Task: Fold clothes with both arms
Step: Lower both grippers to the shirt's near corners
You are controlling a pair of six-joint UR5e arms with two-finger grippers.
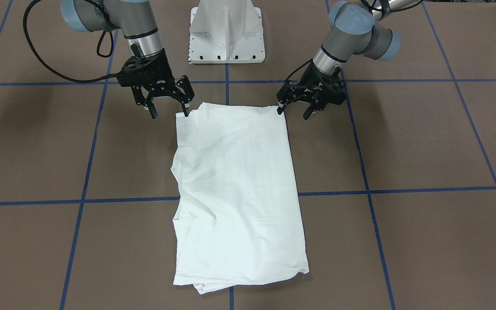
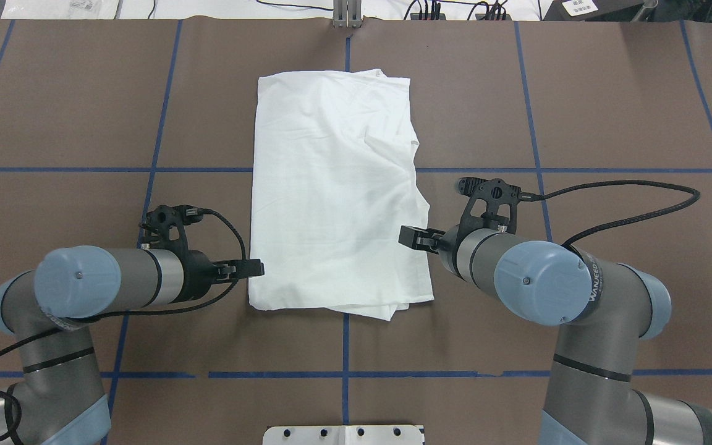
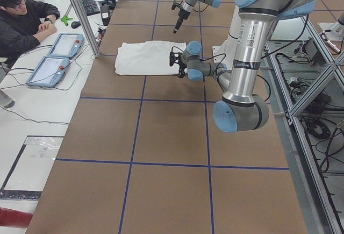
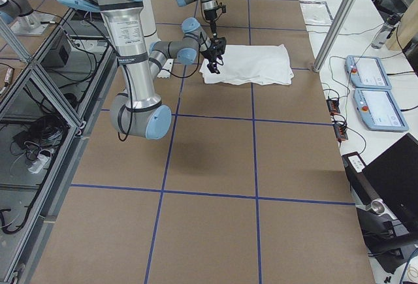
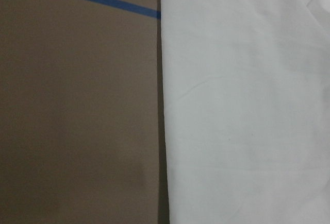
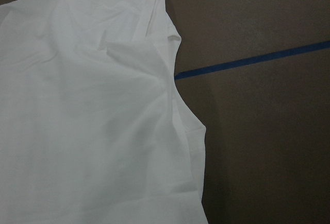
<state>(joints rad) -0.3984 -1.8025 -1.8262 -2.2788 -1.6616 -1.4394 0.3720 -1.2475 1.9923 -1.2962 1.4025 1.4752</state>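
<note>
Both claws are held spread: the left claw and the right claw are each seen with jaws parted and nothing pinched between them. They are set low over the desk, toward its robot-side edge. One is placed at either end of the short edge of the white T-shirt that lies closest to the robot.

The T-shirt is laid flat near the middle of the desk, already narrowed into a long rectangle. Its long axis is run straight from the robot-side edge toward the operators' edge, so the whole length of cloth is stretched away from both claws. The inner jaw of each claw is placed at a corner of the cloth, while the outer jaw is left over bare desk beside it. Whether the inner jaws are touching the fabric or only hanging just above it cannot be settled from these angles.

Neither arm is favoured. The left claw is nearest the corner on the robot's left and the right claw the corner on its right, and the two are matched about evenly across the shirt's width. The coming move is judged to be a grip on those two corners and a carry along the long axis toward the operators' edge. For that, the corners would need to be drawn in parallel, so that the fold is laid squarely across the short axis.
</note>
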